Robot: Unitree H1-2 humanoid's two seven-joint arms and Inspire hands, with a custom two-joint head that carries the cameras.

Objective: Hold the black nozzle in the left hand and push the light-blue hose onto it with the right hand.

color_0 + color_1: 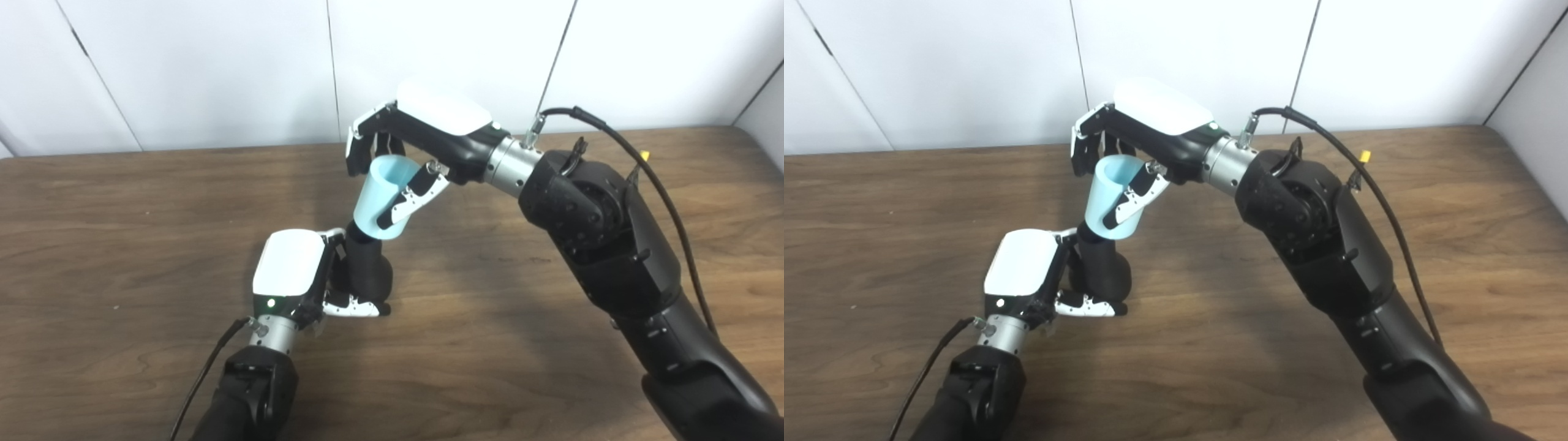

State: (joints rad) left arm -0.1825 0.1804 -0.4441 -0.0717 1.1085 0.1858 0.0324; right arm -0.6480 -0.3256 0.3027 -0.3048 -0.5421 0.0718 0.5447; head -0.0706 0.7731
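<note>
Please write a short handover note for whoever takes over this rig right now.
Left hand: shut on the black nozzle, held upright just above the table.
Right hand: shut on the light-blue hose, tilted, its lower end over the nozzle's tip.
Done: both parts gripped, hose started onto the nozzle.
Left: push the hose further down; seating depth cannot be judged.

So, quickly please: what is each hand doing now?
Left hand: shut on the black nozzle.
Right hand: shut on the light-blue hose.
</note>
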